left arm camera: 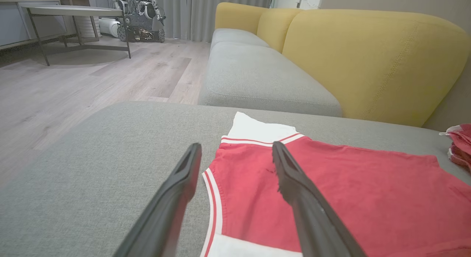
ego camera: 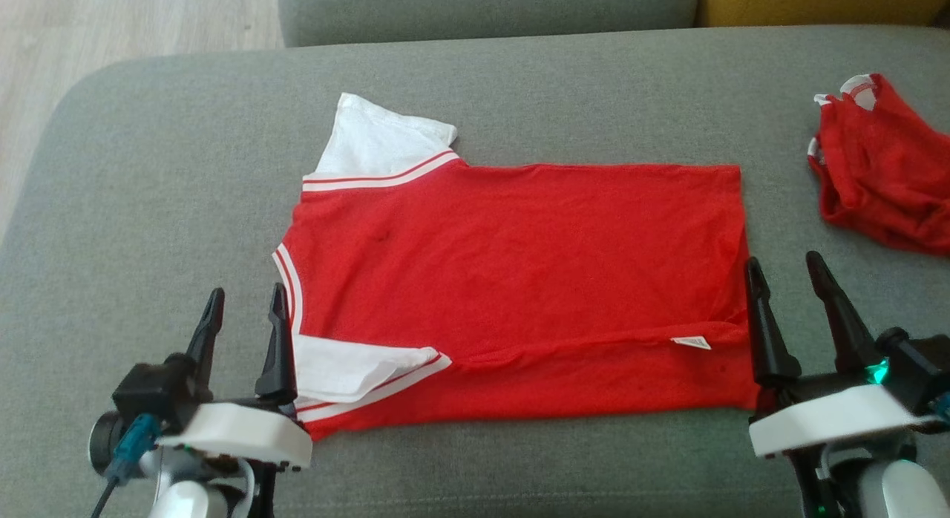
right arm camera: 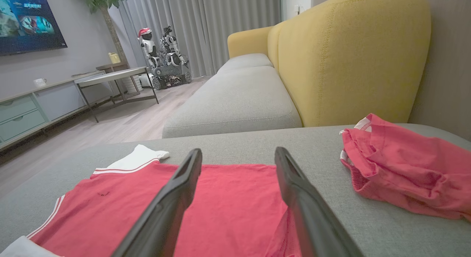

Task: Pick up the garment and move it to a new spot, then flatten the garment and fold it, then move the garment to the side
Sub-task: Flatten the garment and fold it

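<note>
Bare grey cushion (ego camera: 148, 206) left of garment (ego camera: 519, 280), smaller red garment (ego camera: 883, 176) lying at right

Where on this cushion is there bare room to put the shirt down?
Widest: the grey cushion left of the shirt, out to its rounded edge. Also the strip beyond the shirt, up to the far edge. Crowded on the right, by the small red garment.

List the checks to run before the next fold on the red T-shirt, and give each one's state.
1. Left gripper open and empty: ok.
2. Right gripper open and empty: ok.
3. Red T-shirt spread flat on the grey cushion: ok.
4. Near white sleeve smooth: not ok, it is creased and partly folded over.
5. Smaller red garment apart from the T-shirt: ok.
6. Underside layers smooth: cannot tell.
</note>
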`<state>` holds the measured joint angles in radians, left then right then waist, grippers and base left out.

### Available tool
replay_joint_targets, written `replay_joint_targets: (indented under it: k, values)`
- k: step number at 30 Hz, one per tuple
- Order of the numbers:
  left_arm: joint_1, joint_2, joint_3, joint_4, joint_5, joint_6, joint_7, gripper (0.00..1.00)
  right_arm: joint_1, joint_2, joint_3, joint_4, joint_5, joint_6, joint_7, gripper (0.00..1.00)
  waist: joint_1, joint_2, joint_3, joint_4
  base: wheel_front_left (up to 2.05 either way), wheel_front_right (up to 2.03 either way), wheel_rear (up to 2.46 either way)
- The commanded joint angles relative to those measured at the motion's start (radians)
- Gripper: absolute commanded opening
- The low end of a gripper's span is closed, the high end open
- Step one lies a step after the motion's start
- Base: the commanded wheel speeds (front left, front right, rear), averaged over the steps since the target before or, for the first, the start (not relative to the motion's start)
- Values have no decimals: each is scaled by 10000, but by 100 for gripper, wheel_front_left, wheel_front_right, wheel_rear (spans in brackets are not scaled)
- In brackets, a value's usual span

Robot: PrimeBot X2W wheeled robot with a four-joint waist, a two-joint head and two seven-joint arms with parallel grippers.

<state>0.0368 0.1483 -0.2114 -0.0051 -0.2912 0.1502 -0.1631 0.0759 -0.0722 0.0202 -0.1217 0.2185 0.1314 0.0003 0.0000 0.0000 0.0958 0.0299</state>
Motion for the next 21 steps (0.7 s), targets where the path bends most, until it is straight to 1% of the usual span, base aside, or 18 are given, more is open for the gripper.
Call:
replay_joint_targets:
  k: [1, 5, 9, 13, 17, 20, 21]
  values:
    - [-442, 168, 354, -403, 135, 51, 2, 100, -285, -110, 195, -431, -50, -7, 10, 100, 0, 0, 50, 3, 0, 0, 0]
    - [-792, 250, 297, -382, 156, -47, 14, 100, -392, -105, 54, -505, -96, -7, 73, 100, 0, 0, 340, 27, 0, 0, 0]
    - [-1749, 306, 167, -142, 145, -320, 99, 100, -639, -104, -182, -616, -161, -7, 131, 100, 0, 0, 985, 41, 0, 0, 0]
    - [-3279, 293, 79, 382, 69, -627, 333, 100, -1085, -139, -291, -729, -242, -7, 138, 100, 0, 0, 1814, -72, 0, 0, 0]
    - [-5014, 335, 75, 1322, -106, -1008, 705, 100, -1580, -165, -310, -793, -310, -7, 122, 100, 0, 0, 2606, -298, 0, 0, 0]
    - [-6334, 441, 152, 2193, -354, -1393, 1013, 100, -1943, -188, -266, -796, -324, -7, 92, 100, 0, 0, 3151, -516, 0, 0, 0]
    - [-7175, 527, 201, 2856, -529, -1654, 1270, 100, -2183, -211, -205, -744, -302, -7, 36, 100, 0, 0, 3471, -675, 0, 0, 0]
